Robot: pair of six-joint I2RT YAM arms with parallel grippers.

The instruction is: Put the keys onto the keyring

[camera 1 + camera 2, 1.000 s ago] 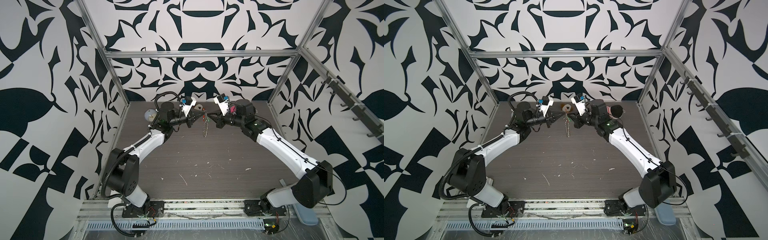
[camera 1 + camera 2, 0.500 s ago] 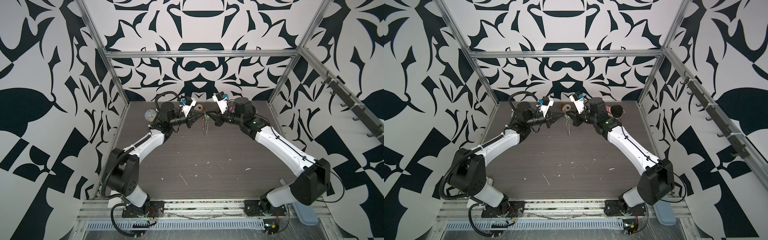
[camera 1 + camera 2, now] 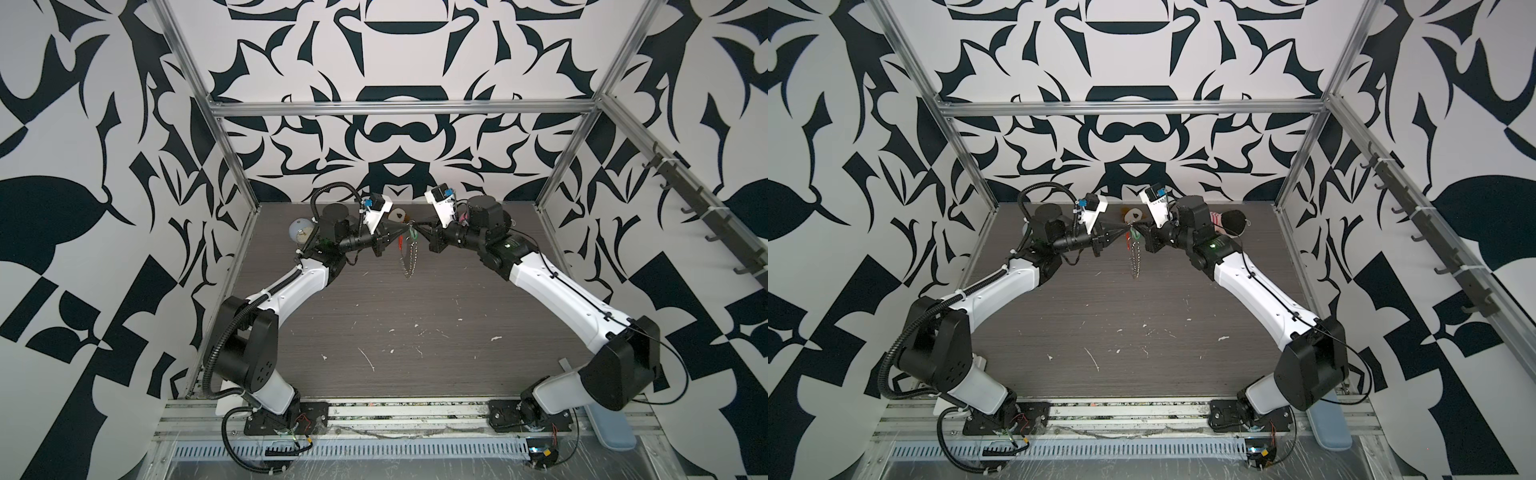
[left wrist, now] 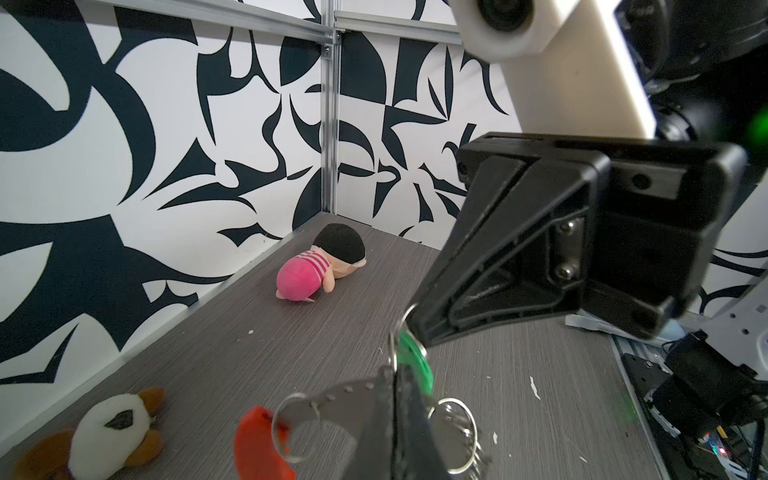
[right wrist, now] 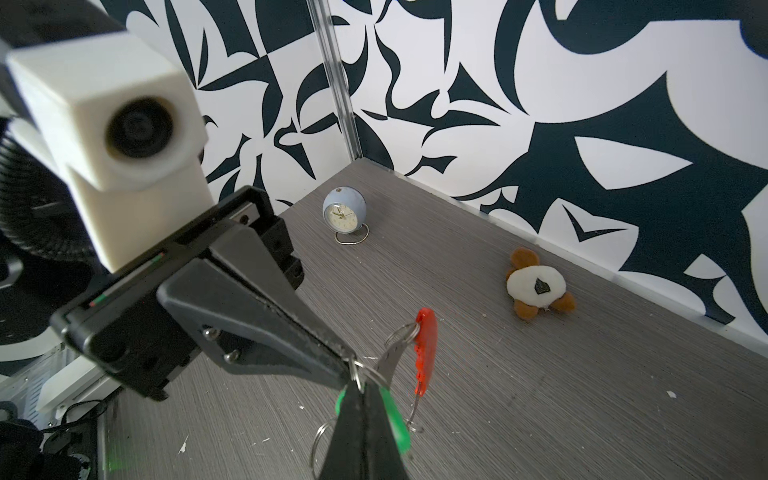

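Keyring [image 3: 410, 257] still aloft, same spot.

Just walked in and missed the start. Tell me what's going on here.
Both arms meet in mid-air above the far end of the table. The left gripper is shut on a ring of the keyring, which hangs free below. The right gripper pinches the green key tag right against that ring. Whether the tag is threaded on cannot be told.

Robot lab test cell: aluminium frame [image 3: 399, 109], black-and-white patterned walls [image 3: 83, 137], grey wood-grain tabletop [image 3: 415, 307].
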